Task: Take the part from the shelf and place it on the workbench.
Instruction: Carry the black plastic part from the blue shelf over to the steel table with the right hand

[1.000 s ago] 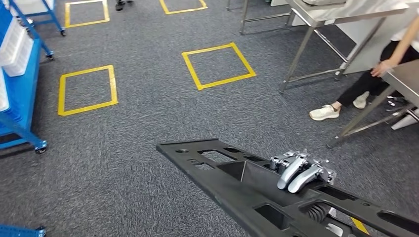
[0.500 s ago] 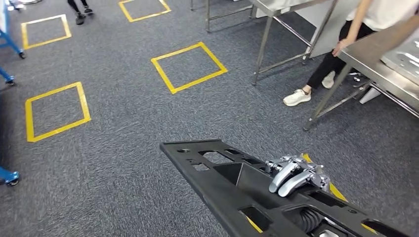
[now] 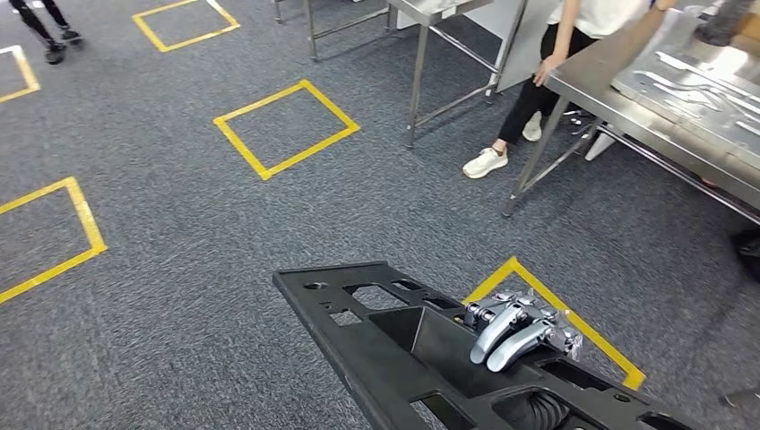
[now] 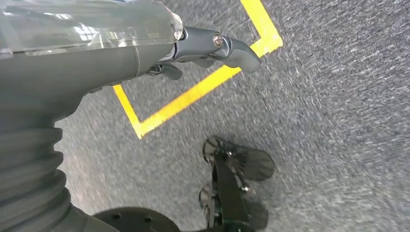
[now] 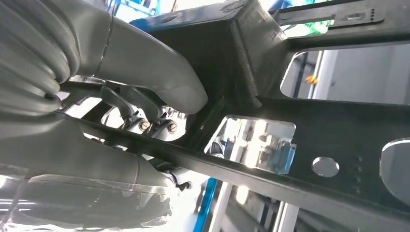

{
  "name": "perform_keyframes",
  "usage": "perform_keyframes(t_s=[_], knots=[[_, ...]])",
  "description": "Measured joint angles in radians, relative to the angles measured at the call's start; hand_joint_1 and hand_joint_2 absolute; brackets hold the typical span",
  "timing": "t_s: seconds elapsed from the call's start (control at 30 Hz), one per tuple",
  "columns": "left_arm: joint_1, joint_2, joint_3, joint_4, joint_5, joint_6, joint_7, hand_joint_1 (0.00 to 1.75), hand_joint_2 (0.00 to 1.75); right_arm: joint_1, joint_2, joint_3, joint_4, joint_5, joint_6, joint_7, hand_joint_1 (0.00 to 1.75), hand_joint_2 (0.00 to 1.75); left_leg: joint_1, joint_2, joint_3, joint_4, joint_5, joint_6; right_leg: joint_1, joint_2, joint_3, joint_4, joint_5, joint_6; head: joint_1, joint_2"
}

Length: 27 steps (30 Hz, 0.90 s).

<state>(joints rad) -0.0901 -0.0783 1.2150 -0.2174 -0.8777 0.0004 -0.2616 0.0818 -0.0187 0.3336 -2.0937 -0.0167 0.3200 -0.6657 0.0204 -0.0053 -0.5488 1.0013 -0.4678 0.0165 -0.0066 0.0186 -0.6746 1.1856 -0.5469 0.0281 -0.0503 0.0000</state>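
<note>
- So the right hand [image 3: 518, 330] is curled over a rib near the middle of the part [image 3: 394, 345], silver fingers [image 3: 491, 333] hooked over the top edge
- right wrist view backs that up: thumb [image 5: 159, 79] on one face of the black frame, fingers [image 5: 145, 113] wrapped round the other side, so it's a proper clamp and not just resting on it
- my guess is it grabs near the middle so the long panel stays balanced and roughly level while it's carried out in front, above the carpet
- left hand [image 4: 212, 46] hangs by the floor holding nothing, fingers loosely apart
- part itself: long flat black panel, looks like moulded plastic, lots of cutouts, small round holes, and a deep box-shaped pocket just beside the grip
- table [image 3: 618, 90] sits well off to the upper right with a person [image 3: 574, 36] beside it, so the part isn't placed yet
</note>
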Motion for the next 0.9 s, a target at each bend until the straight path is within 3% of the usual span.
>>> perform_keyframes(t_s=[0.07, 0.1, 0.17, 0.2, 0.27, 0.3, 0.37, 0.43, 0.5, 0.53, 0.57, 0.6, 0.63, 0.67, 0.73, 0.8, 0.87, 0.9], knots=[[0.003, 0.000, 0.000, 0.000, 0.000, -0.003, 0.001, 0.00, 1.75, 0.002, 0.000, 0.001, 0.000, 0.003, -0.008, 0.000, 1.75, 1.75, -0.002, 0.027, 0.000, 0.001, -0.002, 0.001, -0.005, -0.010, -0.053, 0.109, -0.037, 0.006, 0.000, 0.000], [0.002, 0.000, 0.000, 0.000, 0.000, -0.004, 0.001, 0.00, 1.75, 0.002, 0.000, 0.002, 0.000, 0.004, -0.011, 0.000, 1.75, 1.75, -0.002, 0.040, 0.001, 0.001, -0.004, 0.000, -0.006, -0.013, -0.053, 0.111, -0.027, 0.007, 0.000, 0.000], [0.000, 0.000, 0.000, 0.000, -0.001, -0.006, 0.001, 0.00, 1.75, 0.002, 0.000, 0.004, -0.001, 0.004, -0.012, 0.000, 1.75, 1.75, -0.002, 0.061, 0.006, 0.001, -0.007, -0.004, -0.005, -0.033, 0.006, 0.002, 0.034, 0.003, 0.000, 0.000], [-0.001, 0.000, 0.000, 0.000, -0.002, -0.008, 0.001, 0.00, 1.75, 0.001, 0.000, 0.006, -0.002, 0.004, -0.012, 0.000, 1.75, 1.75, -0.004, 0.070, 0.009, 0.001, -0.010, -0.007, -0.001, -0.058, 0.046, -0.073, 0.061, -0.003, 0.000, 0.000], [-0.002, -0.001, 0.000, 0.000, -0.006, -0.012, 0.001, 0.00, 1.75, -0.003, 0.000, 0.012, -0.003, 0.003, -0.015, 0.000, 1.75, 1.75, -0.007, 0.087, 0.015, 0.002, -0.016, -0.017, 0.009, -0.093, 0.093, -0.165, 0.085, -0.017, 0.000, 0.000], [-0.002, -0.001, 0.000, 0.000, -0.008, -0.014, 0.001, 0.00, 1.75, -0.005, 0.000, 0.014, -0.003, 0.003, -0.018, 0.000, 1.75, 1.75, -0.008, 0.095, 0.018, 0.002, -0.018, -0.022, 0.013, -0.095, 0.096, -0.175, 0.083, -0.023, 0.000, 0.000], [-0.004, 0.000, 0.000, 0.000, -0.013, -0.017, 0.001, 0.00, 1.75, -0.005, 0.000, 0.016, -0.004, 0.002, -0.024, 0.000, 1.75, 1.75, -0.008, 0.108, 0.025, 0.000, -0.023, -0.035, 0.012, -0.070, 0.096, -0.179, 0.087, -0.032, 0.000, 0.000], [-0.007, 0.001, 0.000, 0.000, -0.015, -0.018, 0.001, 0.00, 1.75, -0.004, 0.000, 0.017, -0.006, 0.000, -0.026, 0.000, 1.75, 1.75, -0.006, 0.078, 0.018, 0.031, -0.049, -0.045, 0.005, -0.049, 0.101, -0.188, 0.092, -0.043, 0.000, 0.000], [-0.004, 0.001, 0.000, 0.000, -0.015, -0.019, 0.001, 0.00, 1.75, -0.005, 0.001, 0.020, -0.008, -0.002, -0.024, 0.000, 1.75, 1.75, -0.002, 0.032, -0.033, 0.145, -0.111, -0.052, 0.002, -0.028, 0.103, -0.191, 0.095, -0.050, 0.000, 0.000], [-0.002, 0.001, 0.000, 0.000, -0.015, -0.019, 0.001, 0.00, 1.75, -0.005, 0.001, 0.021, -0.008, -0.003, -0.023, 0.000, 1.75, 1.75, -0.001, 0.022, -0.067, 0.215, -0.140, -0.054, 0.003, -0.016, 0.102, -0.190, 0.094, -0.053, 0.000, 0.000], [0.001, 0.001, 0.000, 0.000, -0.016, -0.019, 0.001, 0.00, 1.75, -0.005, 0.001, 0.022, -0.008, -0.005, -0.022, 0.000, 1.75, 1.75, -0.001, 0.017, -0.095, 0.267, -0.154, -0.055, 0.004, -0.003, 0.102, -0.189, 0.094, -0.054, 0.000, 0.000], [0.002, 0.001, 0.000, 0.000, -0.016, -0.019, 0.001, 0.00, 1.75, -0.005, 0.001, 0.022, -0.007, -0.008, -0.022, 0.000, 1.75, 1.75, -0.001, 0.015, -0.107, 0.284, -0.146, -0.056, 0.004, 0.012, 0.103, -0.188, 0.094, -0.054, 0.000, 0.000], [0.003, 0.001, 0.000, 0.000, -0.017, -0.019, 0.001, 0.00, 1.75, -0.005, 0.001, 0.021, -0.006, -0.011, -0.021, 0.000, 1.75, 1.75, -0.001, 0.013, -0.100, 0.259, -0.118, -0.055, 0.004, 0.026, 0.104, -0.186, 0.093, -0.053, 0.000, 0.000], [0.003, 0.002, 0.000, 0.000, -0.018, -0.018, 0.001, 0.00, 1.75, -0.004, 0.001, 0.021, -0.006, -0.015, -0.019, 0.000, 1.75, 1.75, 0.000, 0.006, -0.078, 0.200, -0.077, -0.054, 0.004, 0.039, 0.106, -0.184, 0.091, -0.051, 0.000, 0.000], [0.002, 0.002, -0.001, 0.000, -0.021, -0.018, 0.001, 0.00, 1.75, -0.004, 0.001, 0.020, -0.006, -0.019, -0.011, 0.000, 1.75, 1.75, 0.002, -0.030, -0.024, 0.069, -0.019, -0.046, 0.004, 0.063, 0.106, -0.176, 0.087, -0.045, 0.000, 0.000], [0.003, 0.001, -0.001, 0.000, -0.023, -0.017, 0.002, 0.00, 1.75, -0.003, 0.001, 0.019, -0.006, -0.019, -0.005, 0.000, 1.75, 1.75, 0.001, -0.051, -0.001, 0.015, -0.012, -0.038, 0.003, 0.082, 0.099, -0.171, 0.087, -0.034, 0.000, 0.000], [0.001, 0.000, -0.001, 0.000, -0.024, -0.017, 0.004, 0.00, 1.75, -0.003, 0.003, 0.018, -0.007, -0.018, -0.005, 0.000, 1.75, 1.75, 0.000, -0.037, 0.001, 0.010, -0.011, -0.026, 0.002, 0.095, 0.093, -0.172, 0.089, -0.021, 0.000, 0.000], [-0.001, 0.000, -0.001, 0.000, -0.025, -0.017, 0.003, 0.00, 1.75, -0.004, 0.005, 0.017, -0.007, -0.018, -0.006, 0.000, 1.75, 1.75, 0.002, -0.028, 0.003, 0.007, -0.009, -0.019, 0.003, 0.083, 0.090, -0.166, 0.085, -0.017, 0.000, 0.000]])
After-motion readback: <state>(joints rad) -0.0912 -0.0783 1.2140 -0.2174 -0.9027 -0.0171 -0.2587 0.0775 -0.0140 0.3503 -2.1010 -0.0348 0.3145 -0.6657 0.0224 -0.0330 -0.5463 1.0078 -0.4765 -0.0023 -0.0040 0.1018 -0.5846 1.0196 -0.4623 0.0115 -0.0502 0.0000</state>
